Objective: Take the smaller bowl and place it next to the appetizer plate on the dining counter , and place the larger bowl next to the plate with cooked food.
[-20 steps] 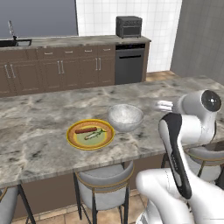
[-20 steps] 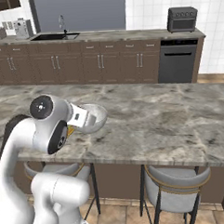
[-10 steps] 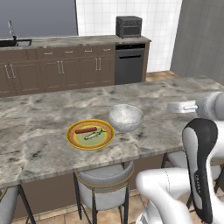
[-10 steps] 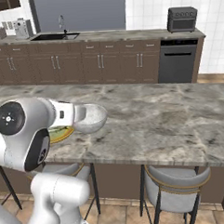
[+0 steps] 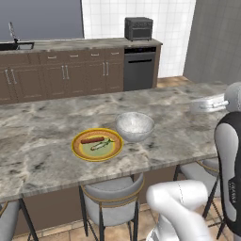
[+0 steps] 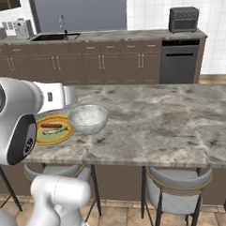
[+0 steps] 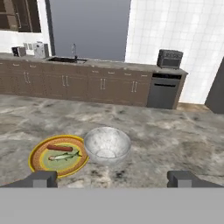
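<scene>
Just ahead of the gripper (image 7: 112, 179), along the line its camera looks, the larger bowl (image 7: 106, 145) sits upright on the dining counter (image 7: 175, 140), and nothing lies between the two dark fingertips (image 7: 42, 179), which stand wide apart at the foot of the hand view with the jaws spread and holding nothing. Left of the gripper's line, and touching or nearly touching the bowl's side, lies the plate with cooked food (image 7: 59, 159), a yellow-orange round with a reddish-brown piece and a greenish one on it. The bowl is empty (its grey-white marbled inside shows to the bottom).

Both base views give the same pairing: the larger bowl (image 5: 134, 126) just beside the plate with cooked food (image 5: 97, 144) on the dining counter (image 5: 42, 122), and again the bowl (image 6: 88, 118) next to the plate (image 6: 52, 130) on the stone top (image 6: 171, 121).

Far beyond the gripper, past the counter's far edge, a row of brown cabinets (image 7: 87, 87) runs along the wall, with a toaster oven (image 7: 169, 58) on top and a sink tap (image 7: 73, 50) further left.
</scene>
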